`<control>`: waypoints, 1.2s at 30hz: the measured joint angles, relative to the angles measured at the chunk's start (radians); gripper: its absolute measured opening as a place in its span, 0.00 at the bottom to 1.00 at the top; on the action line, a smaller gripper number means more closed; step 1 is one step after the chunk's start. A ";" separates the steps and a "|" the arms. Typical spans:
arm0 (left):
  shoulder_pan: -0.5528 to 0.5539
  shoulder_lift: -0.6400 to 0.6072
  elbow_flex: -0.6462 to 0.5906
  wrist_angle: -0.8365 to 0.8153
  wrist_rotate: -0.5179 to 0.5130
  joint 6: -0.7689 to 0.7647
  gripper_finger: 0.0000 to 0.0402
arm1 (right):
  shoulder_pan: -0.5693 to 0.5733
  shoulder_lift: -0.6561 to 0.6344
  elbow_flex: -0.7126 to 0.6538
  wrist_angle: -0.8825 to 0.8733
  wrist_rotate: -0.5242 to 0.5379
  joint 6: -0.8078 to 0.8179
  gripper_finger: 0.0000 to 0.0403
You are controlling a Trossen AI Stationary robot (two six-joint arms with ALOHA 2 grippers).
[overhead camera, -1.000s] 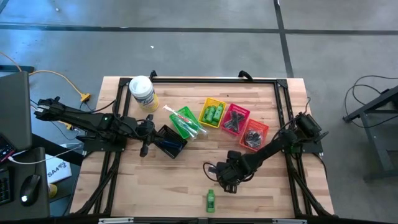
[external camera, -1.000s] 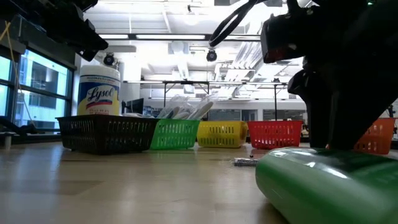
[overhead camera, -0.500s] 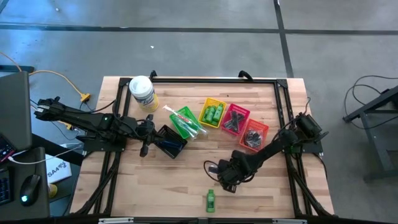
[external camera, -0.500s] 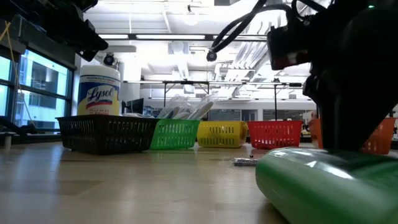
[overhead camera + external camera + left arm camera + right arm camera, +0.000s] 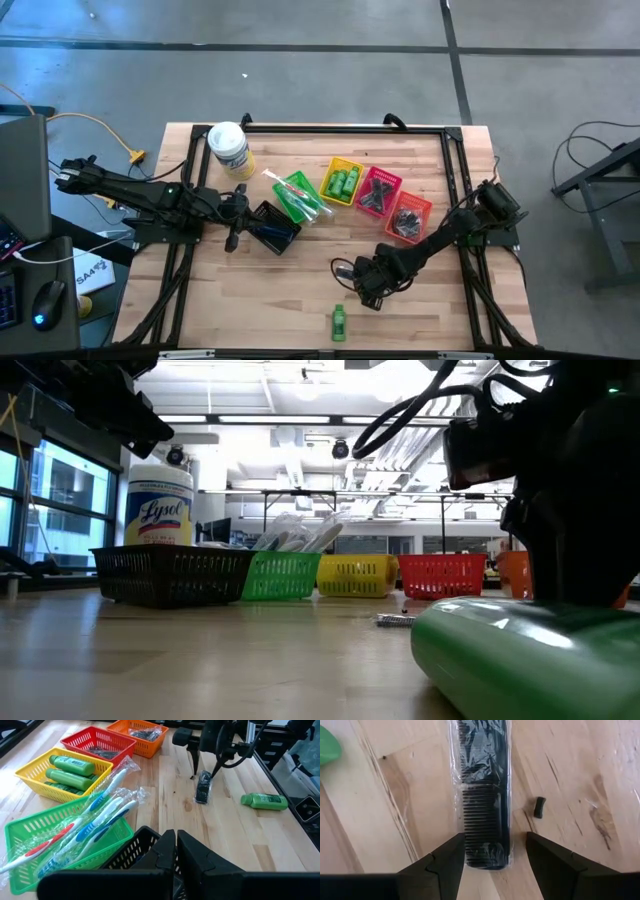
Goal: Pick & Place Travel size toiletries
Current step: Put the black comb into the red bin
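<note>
Wood-plank table (image 5: 300,280), bright workshop behind. Right claw (image 5: 492,850) spread wide, fingers either side of a wrapped black comb (image 5: 485,795) lying flat on the table; comb end sits between the tips, untouched as far as seen. Small dark fragment (image 5: 538,806) beside it. Green mini bottle (image 5: 339,322) lies near, toward the table's front edge. Farther back: orange (image 5: 410,217), red (image 5: 379,191), yellow (image 5: 342,181), green (image 5: 298,196) baskets. Left claw (image 5: 176,845) pressed together, over the black basket (image 5: 275,226).
</note>
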 joint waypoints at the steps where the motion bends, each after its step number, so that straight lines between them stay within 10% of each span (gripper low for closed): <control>1: 0.000 0.000 0.000 0.000 0.000 0.000 0.04 | 0.000 0.000 -0.003 0.002 -0.001 -0.005 0.50; 20: 0.000 0.000 0.000 -0.008 0.000 0.000 0.04 | 0.013 0.067 0.001 0.001 0.060 -0.108 0.49; 36: 0.000 0.000 0.000 -0.021 0.000 0.000 0.04 | 0.014 0.069 0.001 0.009 0.154 -0.105 0.09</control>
